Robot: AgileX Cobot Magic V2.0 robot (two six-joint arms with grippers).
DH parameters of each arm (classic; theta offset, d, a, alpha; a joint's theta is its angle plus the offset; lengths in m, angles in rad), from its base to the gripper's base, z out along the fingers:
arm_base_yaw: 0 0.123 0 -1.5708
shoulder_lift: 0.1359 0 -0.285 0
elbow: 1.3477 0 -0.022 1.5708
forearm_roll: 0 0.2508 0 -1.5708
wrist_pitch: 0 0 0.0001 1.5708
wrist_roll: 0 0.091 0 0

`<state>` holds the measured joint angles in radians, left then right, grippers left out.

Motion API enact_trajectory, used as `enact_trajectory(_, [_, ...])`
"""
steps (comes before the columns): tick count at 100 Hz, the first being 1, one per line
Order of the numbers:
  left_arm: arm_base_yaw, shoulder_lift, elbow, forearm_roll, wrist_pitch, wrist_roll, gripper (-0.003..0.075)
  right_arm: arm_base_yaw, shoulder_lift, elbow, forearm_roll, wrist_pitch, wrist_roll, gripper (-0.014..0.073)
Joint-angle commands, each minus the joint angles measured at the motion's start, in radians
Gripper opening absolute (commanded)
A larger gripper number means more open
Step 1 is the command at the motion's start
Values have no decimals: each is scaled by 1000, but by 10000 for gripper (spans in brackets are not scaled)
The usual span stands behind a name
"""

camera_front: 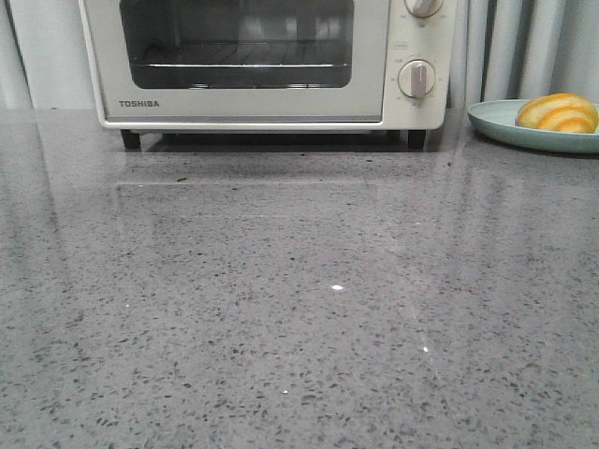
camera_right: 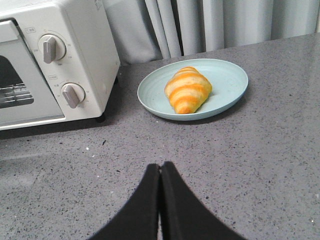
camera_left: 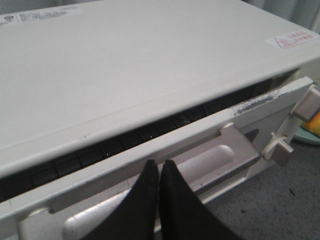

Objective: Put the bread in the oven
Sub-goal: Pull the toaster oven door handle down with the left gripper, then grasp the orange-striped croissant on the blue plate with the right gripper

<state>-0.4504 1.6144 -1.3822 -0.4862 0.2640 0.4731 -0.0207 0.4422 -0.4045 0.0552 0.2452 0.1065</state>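
The cream-white TOSHIBA oven [camera_front: 243,105] stands at the back of the counter. In the left wrist view a dark gap shows between the oven's top [camera_left: 150,65] and the upper edge of its door. My left gripper [camera_left: 160,163] is shut, with its tips right at the door handle [camera_left: 215,159]. The bread [camera_front: 559,112], a golden roll with yellow stripes, lies on a pale green plate [camera_front: 501,124] right of the oven. My right gripper [camera_right: 160,164] is shut and empty above the counter, some way short of the bread [camera_right: 188,90]. Neither gripper shows in the front view.
The grey speckled counter [camera_front: 299,309] stretches in front of the oven. Two round knobs [camera_right: 73,94] sit on the oven's right side [camera_right: 85,30]. The plate [camera_right: 230,80] stands close to the oven. Grey curtains [camera_right: 210,25] hang behind.
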Motion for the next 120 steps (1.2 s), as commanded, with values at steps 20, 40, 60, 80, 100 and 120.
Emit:
enact_trajectory(20, [-20, -153, 266, 8, 28, -13, -22, 3, 12, -43, 8, -93, -2, -57])
enact_trajectory(40, [-56, -172, 463, 8, -64, -13, -22, 3, 12, -43, 8, -151, -2, -57])
enact_trajectory(60, [-65, -180, 525, 6, -99, -13, -22, 3, 12, -48, 8, -145, -2, -57])
enact_trajectory(80, [-65, -264, 525, -21, -95, -13, -22, 3, 75, -160, 22, -30, -2, -56])
enact_trajectory(100, [-65, -468, 525, -75, -81, -13, -22, 3, 363, -443, 22, 148, -2, 127])
enact_trajectory(120, [-65, -713, 525, -84, -8, -13, -22, 1, 736, -744, 3, 245, -4, 356])
